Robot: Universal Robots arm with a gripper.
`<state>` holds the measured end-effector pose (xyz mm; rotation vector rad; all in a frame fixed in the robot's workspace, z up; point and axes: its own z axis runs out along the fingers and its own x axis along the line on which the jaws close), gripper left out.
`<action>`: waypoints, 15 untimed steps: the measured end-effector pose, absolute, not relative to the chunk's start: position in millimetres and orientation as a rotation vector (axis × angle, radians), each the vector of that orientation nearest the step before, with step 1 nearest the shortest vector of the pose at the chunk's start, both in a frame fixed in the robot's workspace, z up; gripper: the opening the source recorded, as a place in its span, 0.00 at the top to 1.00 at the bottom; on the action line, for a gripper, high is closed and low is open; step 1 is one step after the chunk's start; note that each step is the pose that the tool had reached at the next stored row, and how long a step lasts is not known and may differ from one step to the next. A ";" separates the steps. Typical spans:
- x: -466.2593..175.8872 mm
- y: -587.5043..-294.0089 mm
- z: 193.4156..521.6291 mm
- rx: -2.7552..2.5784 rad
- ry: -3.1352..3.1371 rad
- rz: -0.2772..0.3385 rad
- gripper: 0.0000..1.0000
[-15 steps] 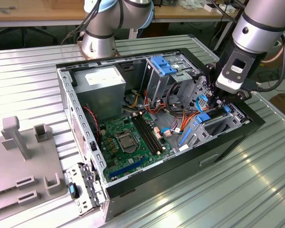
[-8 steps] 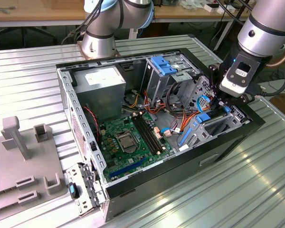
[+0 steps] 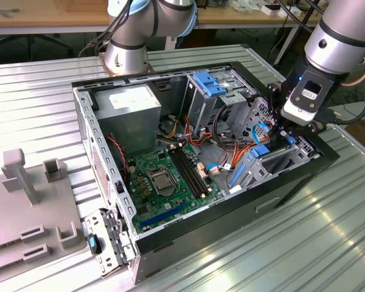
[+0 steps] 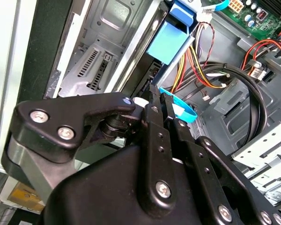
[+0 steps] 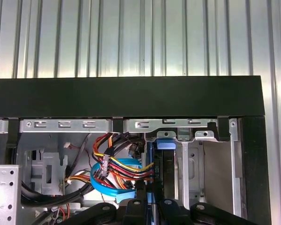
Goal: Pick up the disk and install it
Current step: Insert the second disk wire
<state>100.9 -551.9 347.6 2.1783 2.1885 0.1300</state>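
Note:
The disk (image 3: 276, 162), dark with bright blue rails, sits on edge in the bay at the end of the open computer case (image 3: 201, 240) on the exterior view's right. In the first wrist view the disk (image 5: 168, 165) appears edge-on, with a blue tab on its end. My gripper (image 3: 286, 132) hangs just above it. In the second wrist view my gripper (image 4: 158, 93) has its black fingers (image 4: 152, 123) drawn together, tips at the disk's blue rail (image 4: 171, 43). My gripper (image 5: 147, 188) stands beside the disk's edge in the first wrist view. Whether the tips pinch the rail is hidden.
The case holds a grey power-supply box (image 3: 131, 106), a metal drive cage (image 3: 216, 91), a green motherboard (image 3: 164, 176) and bundled cables (image 5: 117, 164). A blue flat cable (image 4: 183, 111) runs beside my fingers. A grey fixture (image 3: 24, 207) lies at the exterior view's left. A second arm's base (image 3: 128, 45) stands behind.

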 end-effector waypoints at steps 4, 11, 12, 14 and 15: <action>100.5 -555.1 347.6 2.178 2.188 0.130 0.84; 100.3 -561.4 347.6 2.179 2.189 0.131 0.84; 100.3 -561.4 347.5 2.179 2.189 0.131 0.84; 100.0 -561.4 347.6 2.179 2.189 0.131 0.84; 99.9 -561.4 347.6 2.179 2.189 0.131 0.84</action>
